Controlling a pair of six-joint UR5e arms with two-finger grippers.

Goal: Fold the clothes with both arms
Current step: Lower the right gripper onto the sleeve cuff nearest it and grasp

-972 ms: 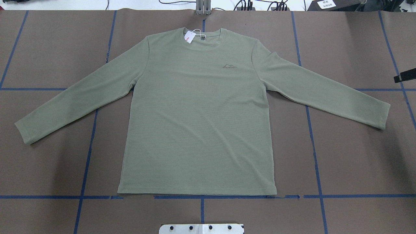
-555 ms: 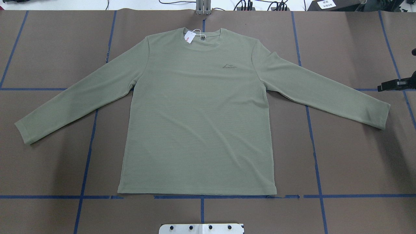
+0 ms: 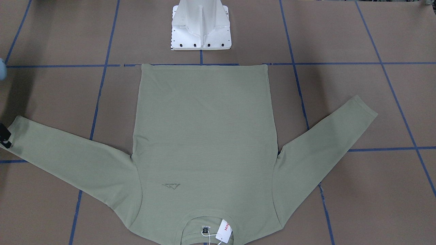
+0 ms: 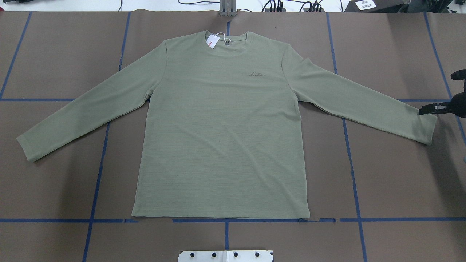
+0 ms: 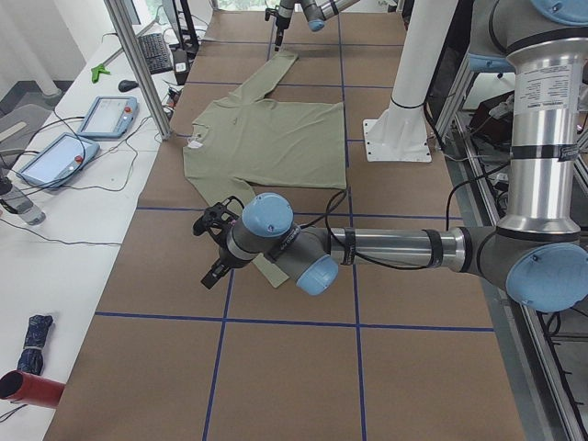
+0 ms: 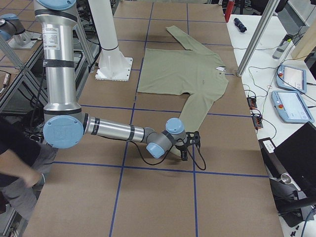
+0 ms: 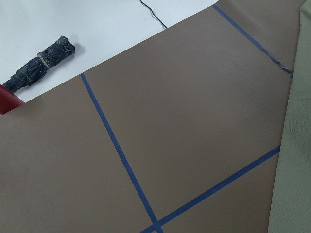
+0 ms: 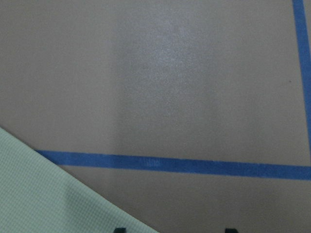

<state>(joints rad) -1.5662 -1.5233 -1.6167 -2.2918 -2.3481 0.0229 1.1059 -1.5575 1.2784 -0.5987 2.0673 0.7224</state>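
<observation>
- Shirt (image 4: 222,138): sage-green knit, spread flat and face up mid-frame on the bench (image 4: 400,182). Collar toward the top, sleeves angled to lower left and lower right.
- Hang tag (image 4: 212,42): white and red, lying loose at the collar.
- Right pincer (image 4: 422,110): right edge of the overhead frame, by the upper corner of the cuff (image 4: 429,129); contact unclear. Wrist view shows the fingertips (image 8: 119,230) apart, holding nothing.
- Left pincer (image 5: 213,250): seen only from the side; spread or closed, cannot tell.
- Handling, judged: light, soft and limp; likely to sag and drag. Best hold is the cuff edge, pinching both layers.
</observation>
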